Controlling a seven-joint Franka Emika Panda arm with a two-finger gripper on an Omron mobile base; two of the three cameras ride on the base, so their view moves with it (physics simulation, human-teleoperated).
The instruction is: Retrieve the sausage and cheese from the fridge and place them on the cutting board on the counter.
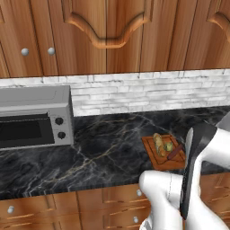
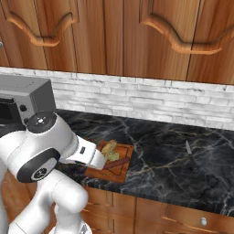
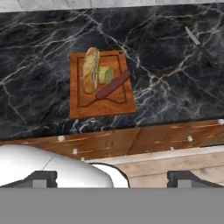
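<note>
You are looking at a black, white-veined marble counter (image 1: pixel 99 152) running under a pale brick backsplash (image 1: pixel 148 92) and carved brown wooden cabinets (image 1: pixel 108 31), with a grey toaster oven (image 1: pixel 33 117) sitting at its left end. The small reddish-brown wooden cutting board (image 3: pixel 101 105) is lying near the front edge, carrying the slender dark red sausage (image 3: pixel 113 85), the yellowish-olive cheese lump (image 3: pixel 105 75) and a tan oblong loaf (image 3: pixel 90 70). The hand view is showing your pincer (image 3: pixel 112 178) spread wide and empty, hovering off the counter's front, while the right base view is adding a dark knife (image 2: pixel 189 152) lying well to the board's right.

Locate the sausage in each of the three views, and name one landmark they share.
Left base view: sausage lower right, lying on the cutting board beside the arm.
Right base view: sausage just below centre, on the board's near side.
Hand view: sausage above centre, lying diagonally across the board.
Shared landmark: the tan loaf beside it on the board.
</note>
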